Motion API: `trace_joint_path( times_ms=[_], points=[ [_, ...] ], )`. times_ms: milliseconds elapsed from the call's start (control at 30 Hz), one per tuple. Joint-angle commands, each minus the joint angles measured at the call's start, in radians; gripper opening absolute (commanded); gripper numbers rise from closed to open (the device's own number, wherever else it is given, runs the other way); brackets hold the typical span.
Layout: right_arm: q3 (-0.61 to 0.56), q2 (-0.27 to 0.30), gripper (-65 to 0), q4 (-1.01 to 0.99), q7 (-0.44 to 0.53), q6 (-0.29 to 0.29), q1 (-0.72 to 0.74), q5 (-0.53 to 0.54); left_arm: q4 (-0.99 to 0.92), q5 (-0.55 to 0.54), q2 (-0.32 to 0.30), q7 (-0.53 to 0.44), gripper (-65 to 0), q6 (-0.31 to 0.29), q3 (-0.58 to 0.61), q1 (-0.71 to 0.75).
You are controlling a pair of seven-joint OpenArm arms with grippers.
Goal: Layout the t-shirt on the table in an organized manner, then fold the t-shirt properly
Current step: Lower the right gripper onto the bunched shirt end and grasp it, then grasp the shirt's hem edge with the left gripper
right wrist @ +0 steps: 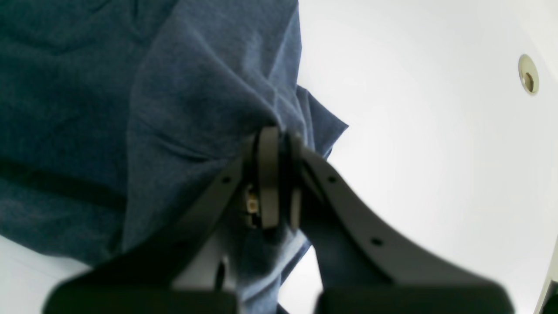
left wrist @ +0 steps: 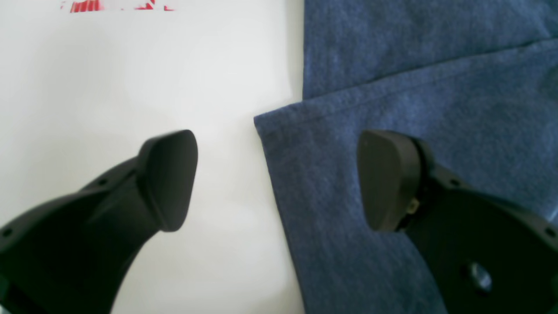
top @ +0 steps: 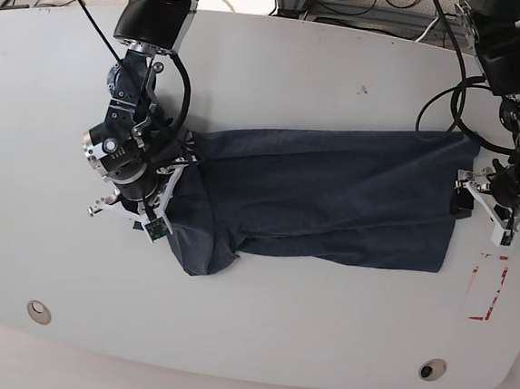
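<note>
The dark navy t-shirt [top: 333, 196] lies spread lengthwise across the middle of the white table [top: 297, 79], with a bunched fold at its left end. On the base view's left, my right gripper [top: 179, 158] is shut on that end. The right wrist view shows its fingertips [right wrist: 274, 135] pinching a gathered ridge of the t-shirt [right wrist: 196, 87]. My left gripper [left wrist: 279, 179] stands open over the shirt's right edge. One finger [left wrist: 168, 179] is above bare table [left wrist: 130, 78]. The other finger [left wrist: 388, 179] is above the t-shirt [left wrist: 392, 87]. Nothing is between them.
A red rectangle outline [top: 487, 287] is marked on the table just below the left gripper [top: 480, 203]. Grommet holes sit near the front edge at the left [top: 38, 311] and right [top: 432, 367]. Cables hang behind both arms.
</note>
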Motion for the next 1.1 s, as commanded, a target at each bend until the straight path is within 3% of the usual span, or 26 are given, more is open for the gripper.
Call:
trace_joint_path(
  times_ms=[0,467,700,800,967,1067],
  points=[
    [0.0,0.003,-65.0,0.028,0.016,-0.005,0.013,0.007,-0.015,-0.012,-0.019,-0.041,-12.1,0.0,0.0,-0.023],
    [0.003,0.003,-65.0,0.108,0.015,-0.005,-0.018,0.009,-0.151,-0.012,-0.019,-0.116,-12.5,0.0,0.099,-0.049],
    [0.001,0.003,-65.0,0.14,-0.037,-0.005,-0.016,0.015,-0.15,-0.012,-0.019,-0.116,-13.8,0.0,0.096,-0.048],
    [0.001,0.003,-65.0,0.146,-0.039,-0.005,-0.016,0.015,-0.15,-0.012,-0.019,-0.116,-20.3,0.002,0.095,-0.048],
    [0.001,0.003,-65.0,0.152,-0.039,-0.005,-0.016,0.015,-0.15,-0.012,-0.019,-0.116,-40.0,0.002,0.093,-0.049],
    [0.001,0.003,-65.0,0.152,-0.039,-0.005,-0.018,0.015,-0.15,-0.012,-0.019,-0.116,-43.8,0.002,0.093,-0.049]
  ],
)
